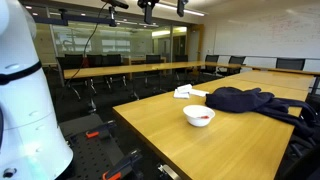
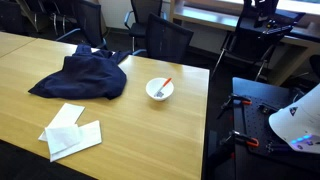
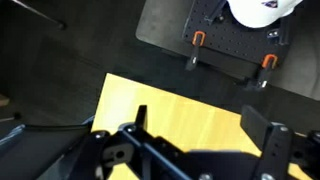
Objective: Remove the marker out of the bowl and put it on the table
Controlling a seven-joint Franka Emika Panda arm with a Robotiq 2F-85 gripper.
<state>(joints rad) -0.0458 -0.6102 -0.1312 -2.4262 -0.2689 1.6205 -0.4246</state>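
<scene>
Gripper [image 3: 210,135] spread wide, holding nothing, high above the table [image 3: 170,100] corner in the wrist view; the marker [image 2: 164,85] leaned inside the bowl [image 2: 155,93], well apart from it; step in hand judged the approach; next move called for 1 descent over the marker.

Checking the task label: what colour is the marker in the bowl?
The marker is red, clearest in an exterior view.

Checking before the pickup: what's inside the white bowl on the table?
The red marker lies in the bowl, one end propped toward the rim. Nothing else shows inside, though in an exterior view the near wall hides part of the bottom.
</scene>
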